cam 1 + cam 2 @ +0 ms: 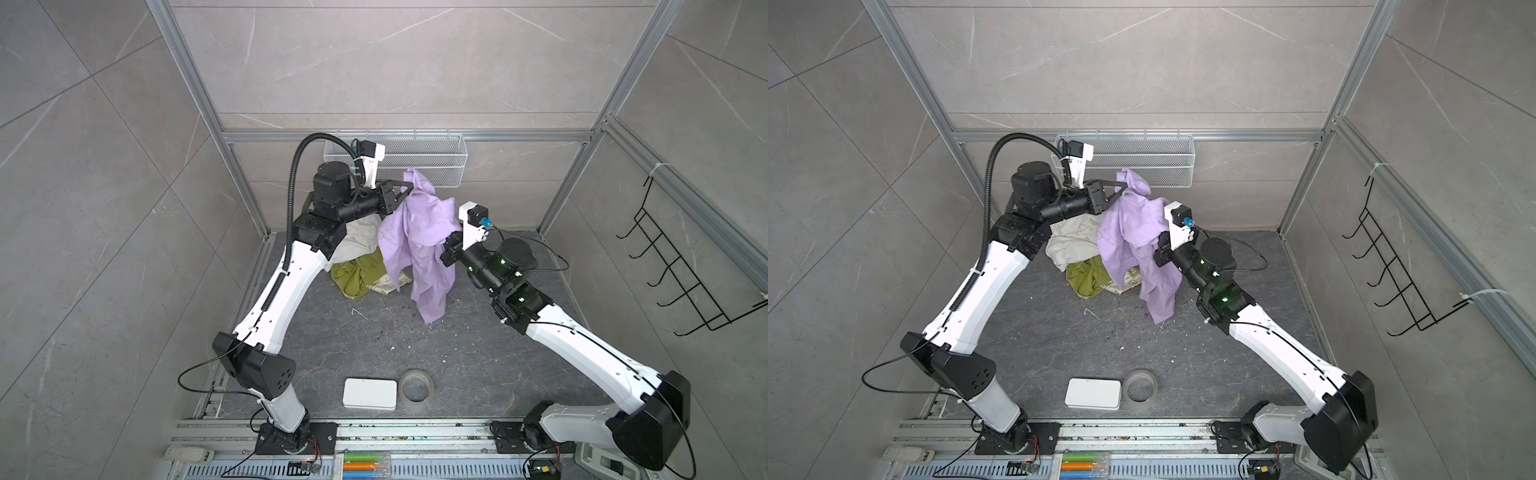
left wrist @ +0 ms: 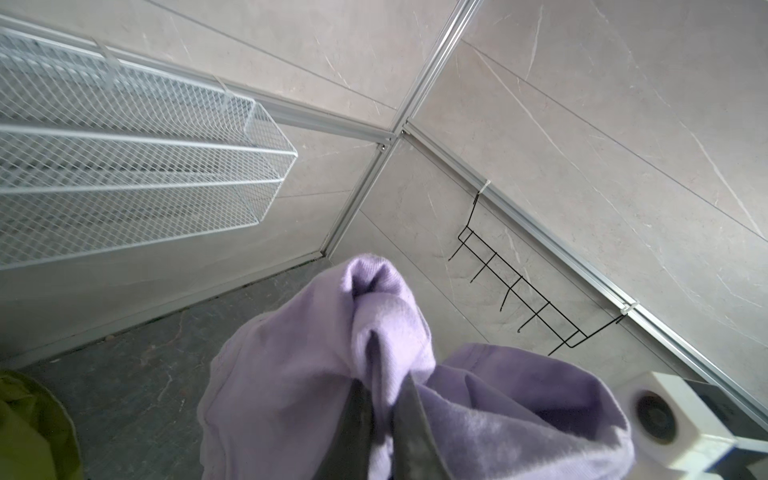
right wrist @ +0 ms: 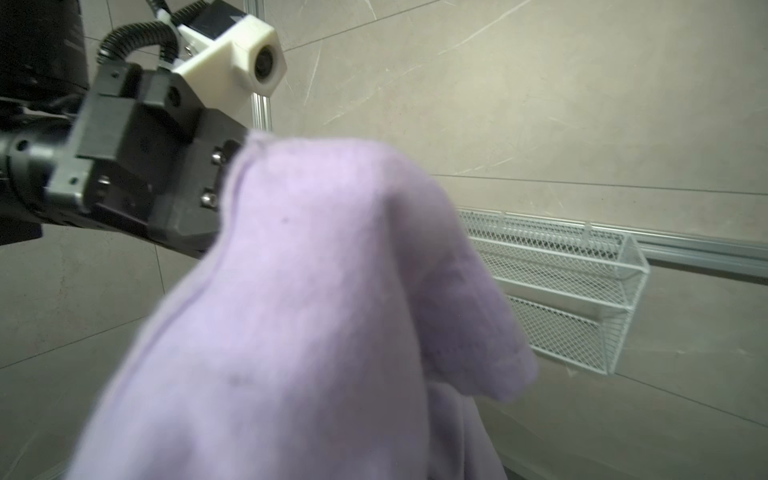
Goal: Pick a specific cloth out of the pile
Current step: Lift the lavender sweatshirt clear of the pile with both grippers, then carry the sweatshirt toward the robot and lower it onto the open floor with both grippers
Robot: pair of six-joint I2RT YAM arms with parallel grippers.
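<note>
left claw (image 2: 386, 374) pinches the cloth (image 1: 411, 232); right claw (image 1: 449, 243) too, tips buried in folds.

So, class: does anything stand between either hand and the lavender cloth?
Nothing visible does. The left hand and the right hand are both shut on the cloth, holding it up above the pile.

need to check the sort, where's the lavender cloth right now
In both top views the lavender cloth hangs between the left gripper and right gripper, just right of the olive-green cloth.
</note>
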